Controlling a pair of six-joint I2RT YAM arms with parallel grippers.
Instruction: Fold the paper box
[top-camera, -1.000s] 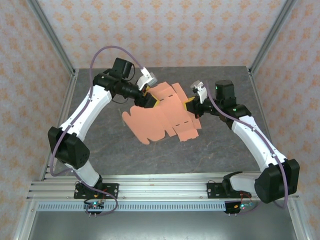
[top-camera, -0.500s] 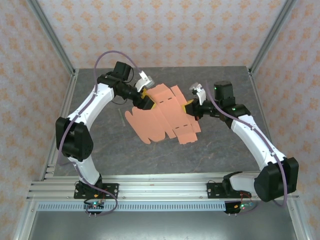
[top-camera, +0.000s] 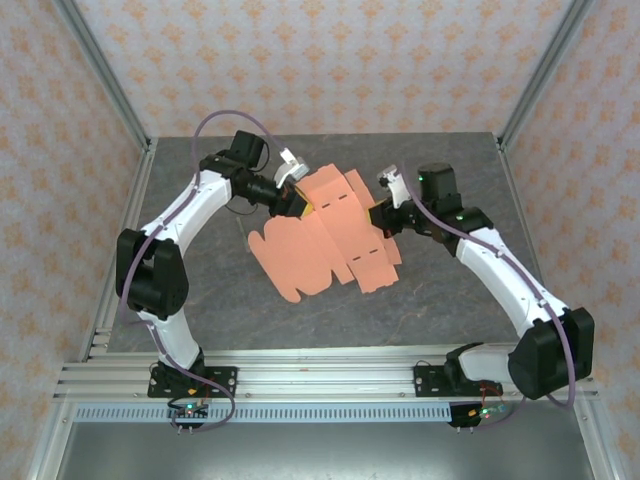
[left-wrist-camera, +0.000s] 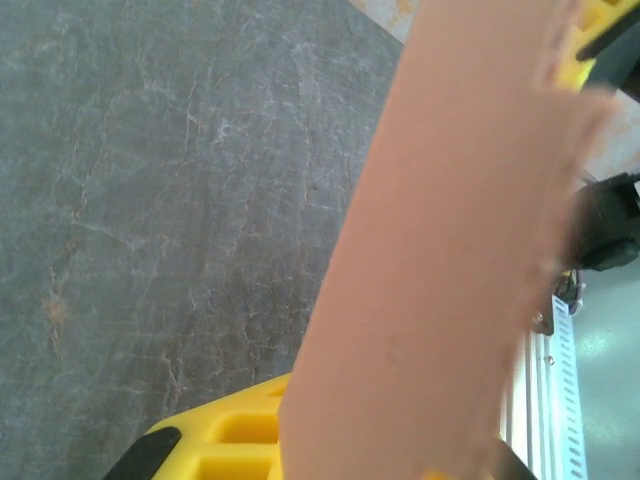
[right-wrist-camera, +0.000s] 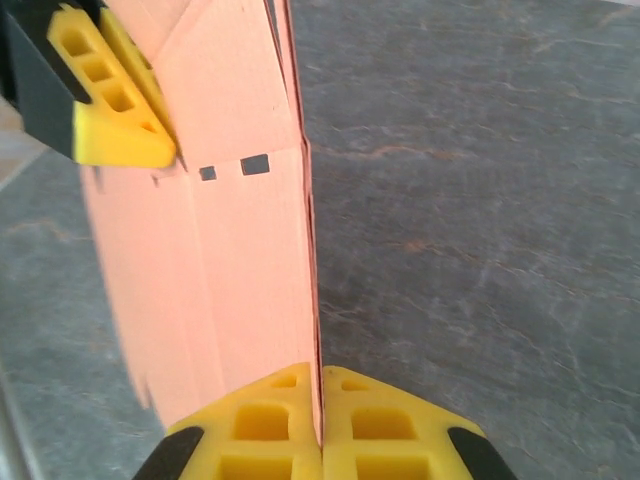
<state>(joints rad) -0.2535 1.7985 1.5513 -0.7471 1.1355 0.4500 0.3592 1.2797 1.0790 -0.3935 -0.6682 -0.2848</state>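
A flat salmon-orange paper box (top-camera: 325, 238) sheet hangs tilted above the grey surface (top-camera: 430, 300), held between two robot arms. The left gripper (top-camera: 297, 203) has its jaws pinched on the sheet's left edge. The right gripper (top-camera: 377, 217) has its jaws clamped tight on the right edge.

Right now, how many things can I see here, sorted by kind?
Orange card sheets: 1, the paper box.
Robot arms: 2, the left arm and the right arm.
Hands: 2, the left hand and the right hand, both pinching the card.
Total: 5.
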